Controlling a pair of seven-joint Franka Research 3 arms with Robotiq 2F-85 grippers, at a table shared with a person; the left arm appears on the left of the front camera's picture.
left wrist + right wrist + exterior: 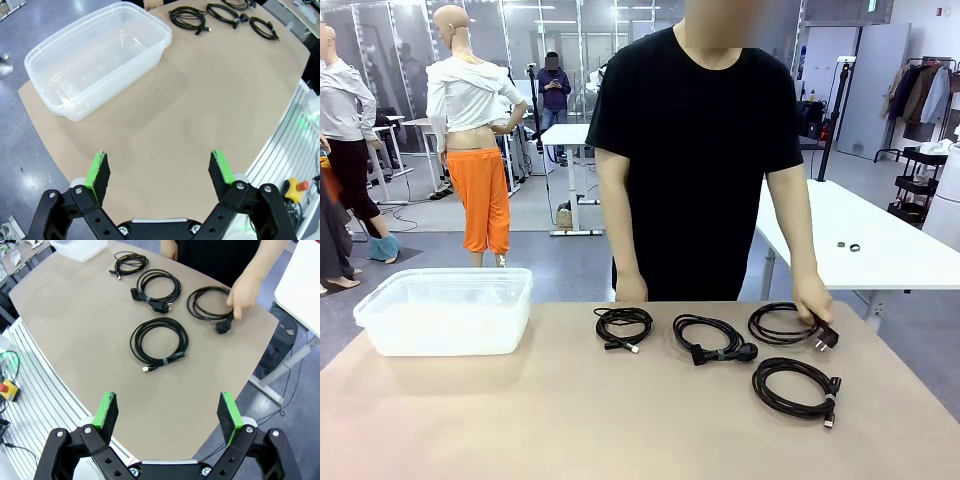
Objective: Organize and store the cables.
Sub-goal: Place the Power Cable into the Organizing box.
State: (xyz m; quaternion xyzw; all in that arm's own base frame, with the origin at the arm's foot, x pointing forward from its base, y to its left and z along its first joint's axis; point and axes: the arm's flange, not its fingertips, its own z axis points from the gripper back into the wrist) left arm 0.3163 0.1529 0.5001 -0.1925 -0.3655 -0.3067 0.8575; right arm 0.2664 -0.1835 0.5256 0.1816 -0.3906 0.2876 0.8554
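Four cables, thin black cords wound into round coils with plug ends, lie on the matte tan table right of the rounded translucent plastic tub, all outside it; the person's hand touches the back-row coil farthest from the tub; the left wrist view shows the tub's glossy interior and a doubled rim, perhaps two nested; the left gripper and right gripper hang with green pads spread apart.
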